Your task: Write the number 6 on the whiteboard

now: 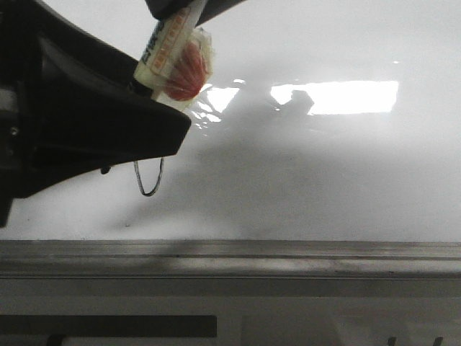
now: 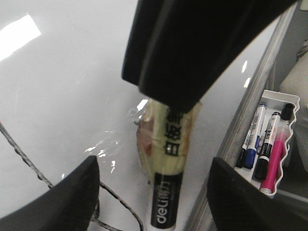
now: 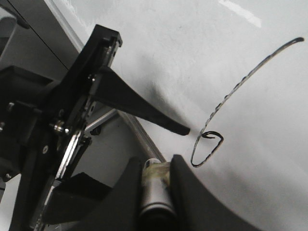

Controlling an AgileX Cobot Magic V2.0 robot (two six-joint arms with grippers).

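One slim, pointed-loop number 6 [image 3: 226, 110] on glossy whiteboard [image 3: 202, 48].

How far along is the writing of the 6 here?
Nearly finished: the 6 already has a long curved stem and a closed bottom loop on the whiteboard. The right gripper grips the marker. The left gripper is open. Left: positioned around the marker.
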